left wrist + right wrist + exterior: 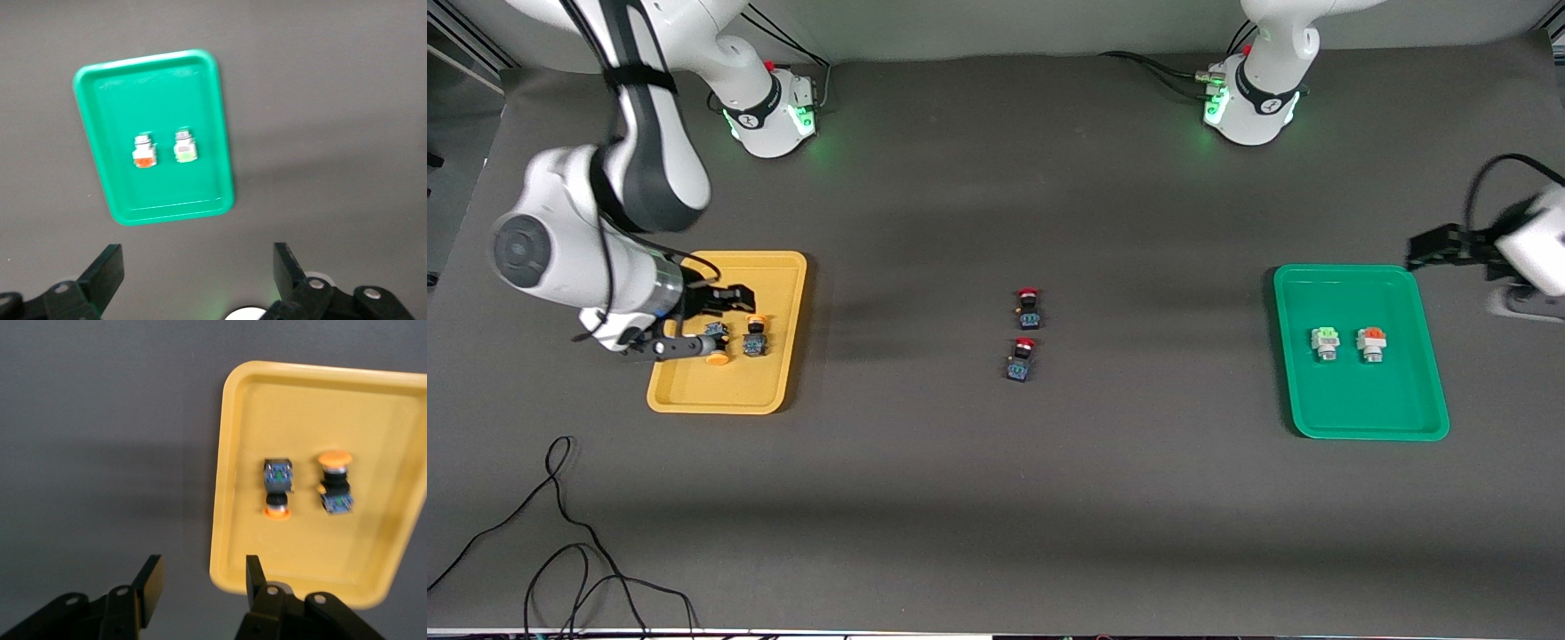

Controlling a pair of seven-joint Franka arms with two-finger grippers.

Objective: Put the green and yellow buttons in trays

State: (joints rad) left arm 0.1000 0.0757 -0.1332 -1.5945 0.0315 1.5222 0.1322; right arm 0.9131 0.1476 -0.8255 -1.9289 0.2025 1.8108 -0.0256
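- The yellow tray [774, 391] lies near the right arm's end of the desk with its long sides running from the bases' edge toward the front camera's edge; the green tray [1352, 425] lies the same way near the left arm's end.
- The front view partly hides the yellow-capped buttons under the right gripper [698, 324]. The right wrist view shows both clearly: one button [277, 489] lying with its cap one way, the second button [335, 482] beside it with its cap the reverse way, both lengthwise along the tray.
- The right gripper's fingers are spread, holding nothing, over the tray's edge.
- In the green tray the green-topped button [1326, 343] and orange-topped button [1372, 344] lie side by side, parallel to the long sides.
- The left gripper [1440, 249] hangs beside that tray's corner nearest the bases; the left wrist view shows its fingers [107, 273] spread wide, empty.
- Two red-capped buttons [1028, 308] sit mid-desk.
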